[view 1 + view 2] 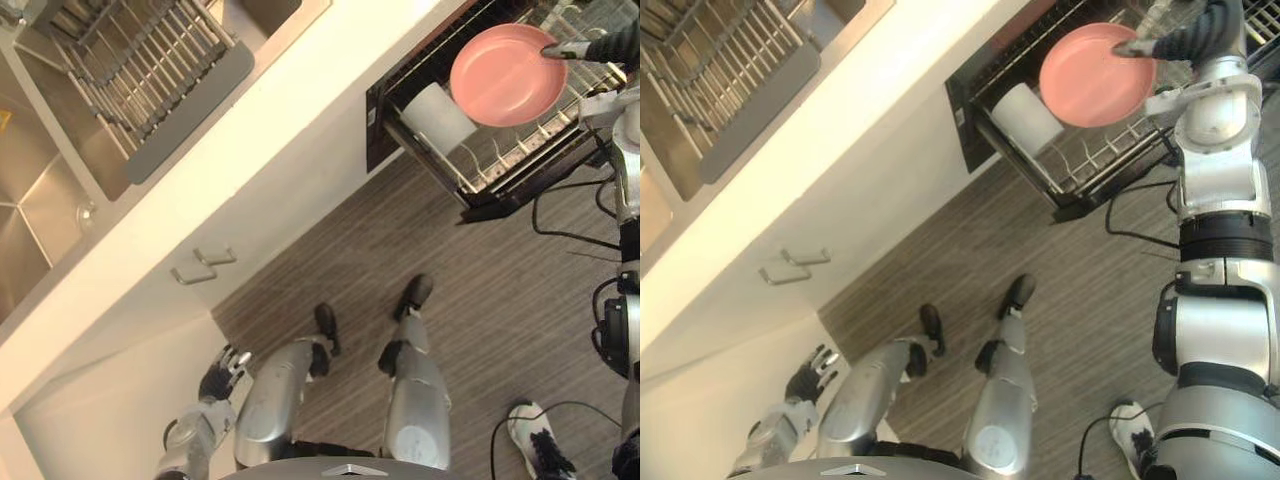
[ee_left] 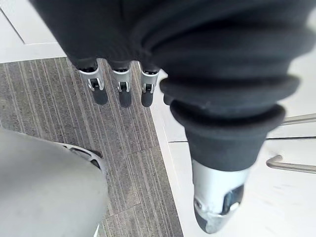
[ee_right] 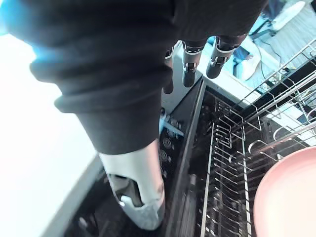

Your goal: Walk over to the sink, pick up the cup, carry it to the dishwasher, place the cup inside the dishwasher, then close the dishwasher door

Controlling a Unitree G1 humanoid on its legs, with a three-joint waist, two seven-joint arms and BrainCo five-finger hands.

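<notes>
Cup point(image 1: 437, 117), white, lying on its side in the pulled-out dishwasher rack point(image 1: 510, 165) at upper right of the frame, long axis running from upper left to lower right; which end is the mouth, hard to make out. Just beside it in the same rack, a pink plate point(image 1: 505, 75). Right hand point(image 1: 566, 48) over the plate's right rim, fingers straight, holding nothing. Left hand point(image 1: 225, 372) at lower left, fingers relaxed, empty. Sink point(image 1: 40, 210) at upper left, holding a wire dish rack point(image 1: 140, 70) cut off by the top edge.
</notes>
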